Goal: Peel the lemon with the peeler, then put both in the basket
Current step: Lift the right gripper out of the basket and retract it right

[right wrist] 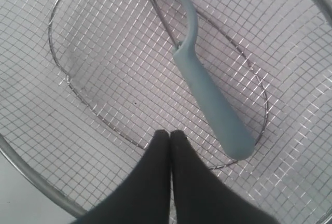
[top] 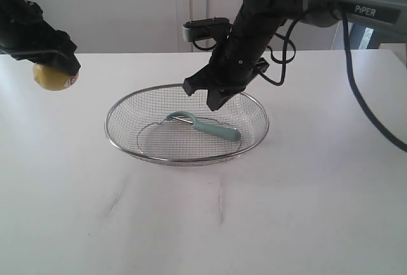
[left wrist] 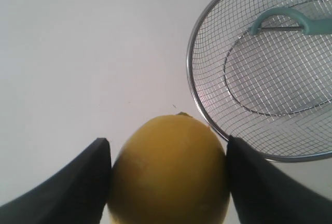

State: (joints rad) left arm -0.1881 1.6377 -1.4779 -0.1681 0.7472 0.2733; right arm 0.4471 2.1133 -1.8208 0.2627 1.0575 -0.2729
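A yellow lemon (top: 52,77) with a white-and-red sticker hangs above the table at the far left, and my left gripper (top: 56,65) is shut on it. In the left wrist view the lemon (left wrist: 170,172) fills the gap between both black fingers (left wrist: 78,190). The teal-handled peeler (top: 206,125) lies loose on the mesh floor of the silver wire basket (top: 121,142). My right gripper (top: 215,100) hovers just above the basket's back half, shut and empty. In the right wrist view its closed tips (right wrist: 169,135) sit beside the peeler (right wrist: 207,92), apart from the handle, over the basket (right wrist: 36,185).
The basket stands mid-table on a white tabletop (top: 203,224). The right arm's black cable (top: 365,97) loops down at the right. A white wall runs behind the table.
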